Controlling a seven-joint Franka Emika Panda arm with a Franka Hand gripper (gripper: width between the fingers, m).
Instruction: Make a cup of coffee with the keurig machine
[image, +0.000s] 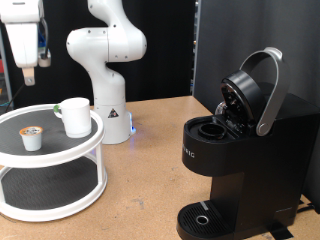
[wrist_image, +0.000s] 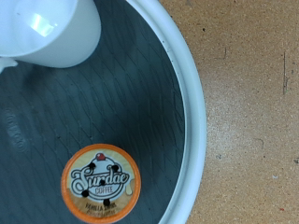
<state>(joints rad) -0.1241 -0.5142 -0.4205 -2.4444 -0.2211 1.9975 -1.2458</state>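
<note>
Your gripper (image: 30, 72) upper left, above tiered stand (image: 55, 150); can't tell if spread. Keurig machine (image: 235, 150) lid open, chamber empty. Pod (wrist_image: 101, 183), cup (image: 75, 116) not moved yet.

Robotics lab: bench-mounted robot arm (image: 105, 60), black backdrop curtain (image: 170, 45).

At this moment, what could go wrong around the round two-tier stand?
The white ceramic mug stands close beside the small white pod, so the gripper hovering above could bump the mug while descending. The black coffee maker has its lid raised, an obstacle for later moves.
</note>
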